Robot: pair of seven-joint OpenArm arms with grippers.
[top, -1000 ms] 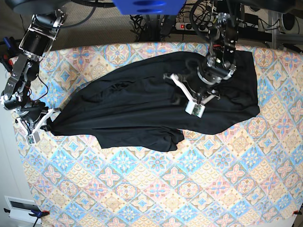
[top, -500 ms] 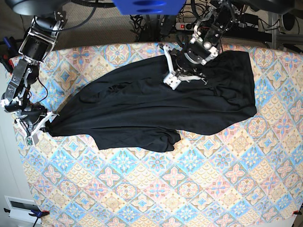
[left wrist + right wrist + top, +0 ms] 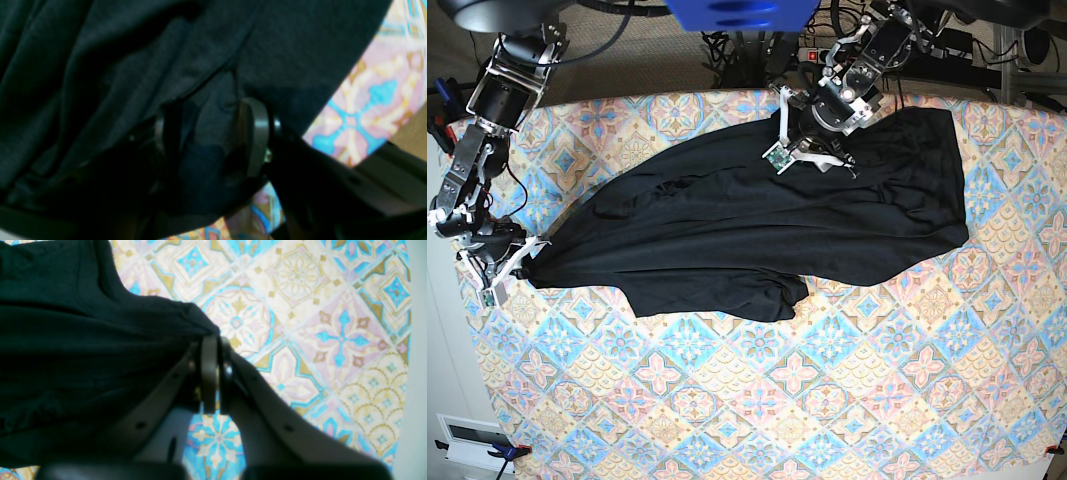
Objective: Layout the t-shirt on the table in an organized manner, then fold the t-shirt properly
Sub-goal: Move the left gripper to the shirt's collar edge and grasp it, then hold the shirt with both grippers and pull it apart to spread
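The black t-shirt (image 3: 757, 230) lies stretched in a long band from left to right across the patterned table (image 3: 827, 400). My left gripper (image 3: 792, 150) is over the shirt's far edge. In the left wrist view its fingers (image 3: 255, 133) stand apart, and a fold of the t-shirt (image 3: 133, 66) bunches between them, with the table (image 3: 367, 100) showing beside it. My right gripper (image 3: 527, 255) is at the shirt's left tip. In the right wrist view this gripper (image 3: 215, 340) is shut on a corner of the t-shirt (image 3: 66, 340), well above the table (image 3: 300, 306).
Cables and a power strip (image 3: 827, 55) lie on the floor behind the table's far edge, close to the left arm. A blue object (image 3: 737, 12) hangs at the top centre. A white device (image 3: 472, 440) sits off the table's near left corner.
My left gripper has travelled from the middle of the shirt up to its far edge, and its jaws have widened. My right gripper has drawn the shirt's left tip slightly further left.
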